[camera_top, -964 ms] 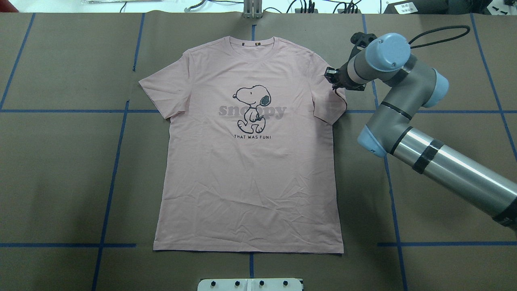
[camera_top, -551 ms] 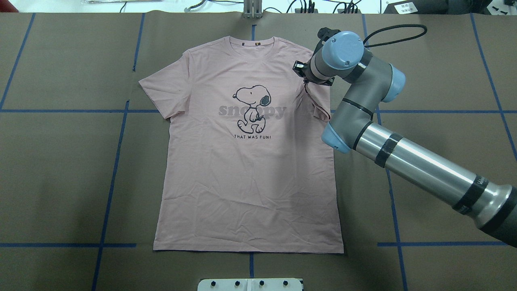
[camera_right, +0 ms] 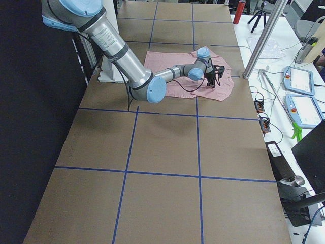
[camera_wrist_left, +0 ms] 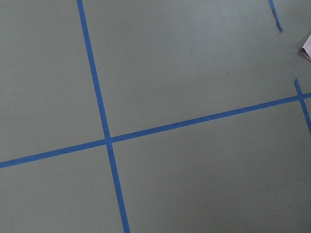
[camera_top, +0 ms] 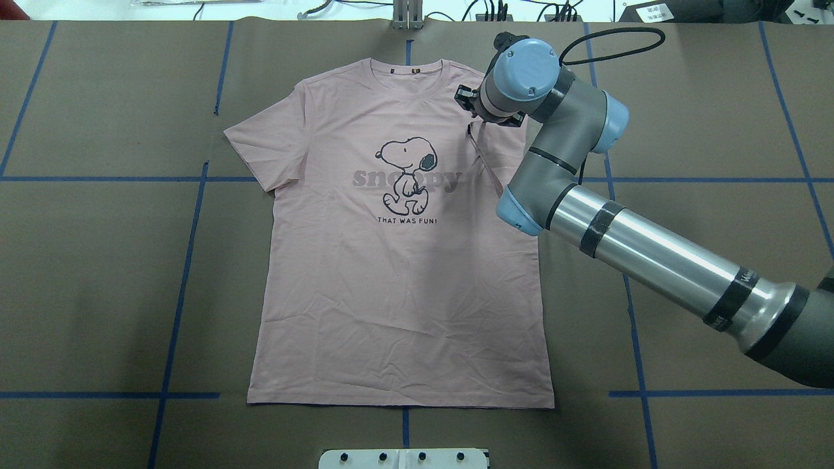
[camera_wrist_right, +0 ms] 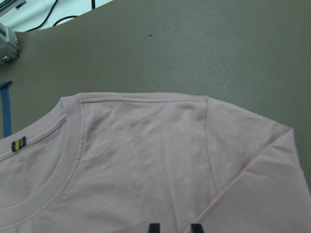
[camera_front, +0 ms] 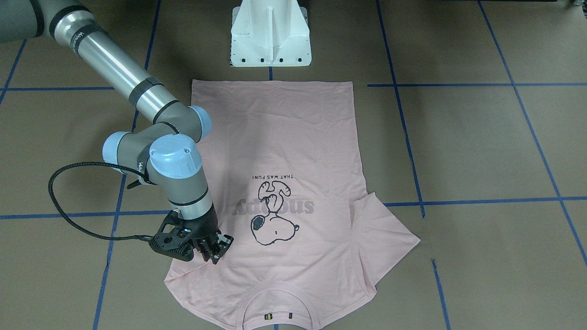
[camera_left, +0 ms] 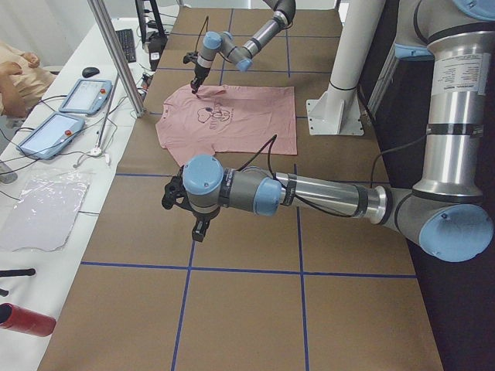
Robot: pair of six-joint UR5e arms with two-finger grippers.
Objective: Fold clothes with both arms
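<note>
1. Lying flat and print-up, the pale pink T-shirt (camera_top: 397, 293) sits in the middle of the bench (camera_top: 98, 293). Reading the overhead view as a clock face, its collar (camera_top: 417, 81) points to 12 o'clock and its hem (camera_top: 401, 400) to 6 o'clock.
2. The right arm (camera_top: 651, 251) reaches in from about 4 o'clock. The right gripper (camera_front: 216, 255) is opening to let go of the edge of the right sleeve (camera_top: 490, 153) on the chest, at about 1 o'clock from the dog print (camera_top: 407, 176). The sleeve's edge runs as a tight line from the gripper down toward the armpit, but I judge it is being let go, no longer pinched.
3. The left arm (camera_left: 325, 197) is well apart from the shirt, out beyond its 9 o'clock side, over bare bench crossed by blue tape (camera_wrist_left: 102, 121). The left gripper (camera_left: 199, 229) shows only in a side view, so I cannot tell whether it is open or closed.
4. Done so far, as I judge it: 1 sleeve is folded inward and laid down on the chest.
5. Left to do: fold the left sleeve (camera_top: 260, 146), which lies spread at 9 o'clock. After that the sides and hem have to come in. The body shows 0 folds, so the task looks close to its start, with only 1 of the 2 arms engaged.
</note>
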